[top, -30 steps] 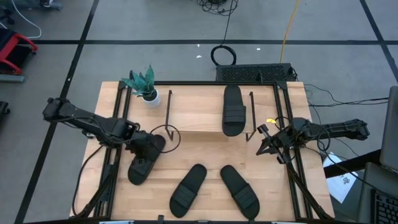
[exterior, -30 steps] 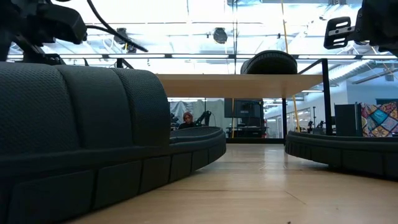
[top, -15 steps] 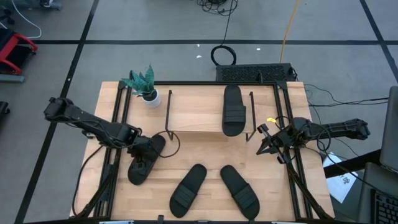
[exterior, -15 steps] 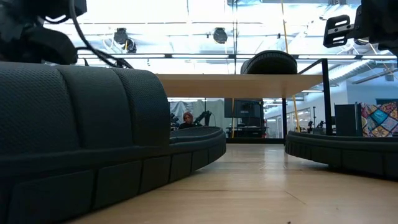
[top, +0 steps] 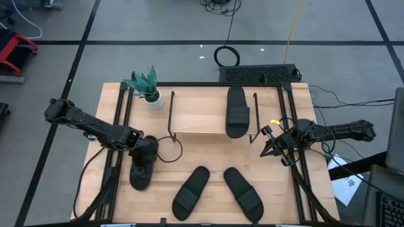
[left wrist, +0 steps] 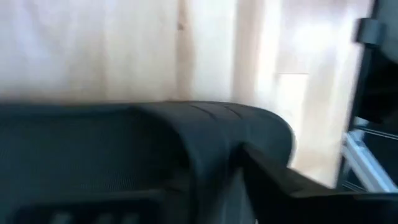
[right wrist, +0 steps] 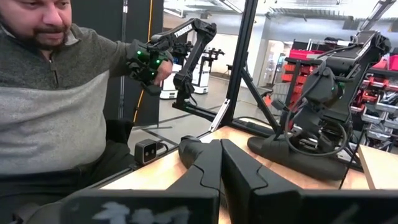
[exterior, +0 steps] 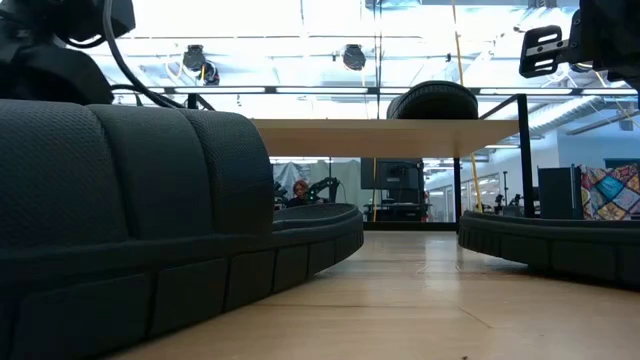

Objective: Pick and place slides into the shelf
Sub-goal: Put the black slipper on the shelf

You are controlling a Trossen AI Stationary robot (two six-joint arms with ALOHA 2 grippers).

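Note:
Four black slides show in the high view. One slide (top: 237, 112) lies on the shelf (top: 199, 116), a light-wood board on thin black legs at the table's far middle. Two slides (top: 191, 191) (top: 243, 192) lie on their soles near the front edge. The fourth slide (top: 140, 171) lies at the left, and my left gripper (top: 147, 151) is down on its far part, shut on it. My right gripper (top: 268, 142) waits shut at the table's right, beside the shelf. My left gripper has the left slide by its wide strap (left wrist: 186, 134), slanting down from above and from the table's left. One finger (left wrist: 280, 186) lies against the strap's side; the other is hidden behind the strap. The slide's sole rests on the table.
A small potted plant (top: 146, 87) stands at the far left corner. A black cable loop (top: 169, 149) lies by the shelf's left legs. A person in a grey top (right wrist: 56, 106) sits beyond the table's edge. Black frame rails (top: 120, 126) run along both table sides.
My left gripper has sunk onto the left slide, tipping further downward, and its fingers have drawn together on the strap. The slide remains on the table.

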